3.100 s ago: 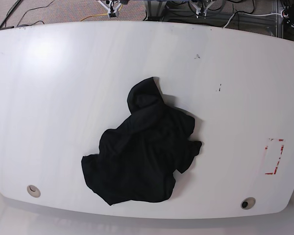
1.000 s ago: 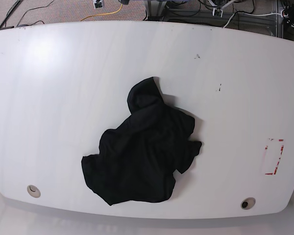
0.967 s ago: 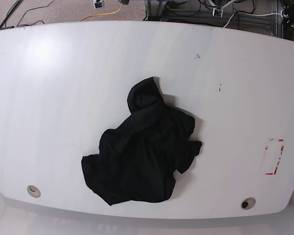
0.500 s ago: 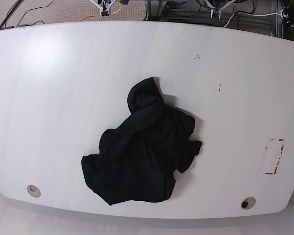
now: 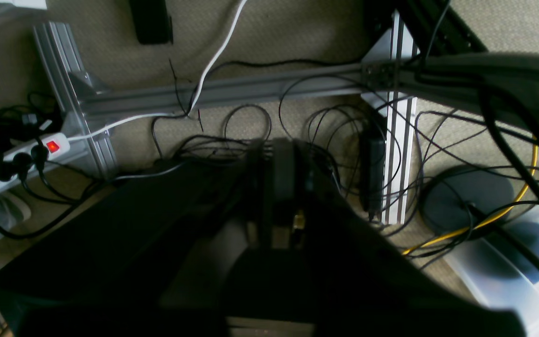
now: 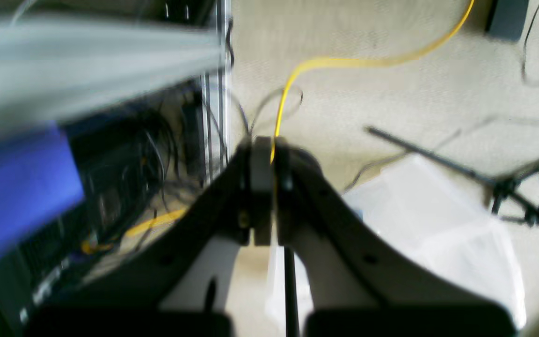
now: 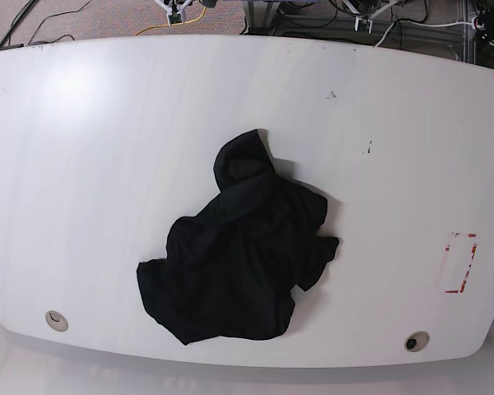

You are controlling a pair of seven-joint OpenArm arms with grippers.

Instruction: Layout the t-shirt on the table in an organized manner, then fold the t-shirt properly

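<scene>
Beyond the table [image 7: 82,164], both closed pincers above floor cables [image 5: 325,126].

The left gripper [image 5: 281,196] is matte black, with two broad dark fingers tapering to ridged grey pads. The right gripper [image 6: 262,187] has the same black wedge-shaped fingers [image 6: 213,220], dotted with small screws, and a grey strip at their tips.

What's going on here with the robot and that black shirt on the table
Nothing is being handled yet. The black t-shirt lies crumpled in a heap near the middle of the white table, not spread out. Both arms are back beyond the far edge: the left gripper and right gripper are shut, empty, and looking down at floor cables.
</scene>
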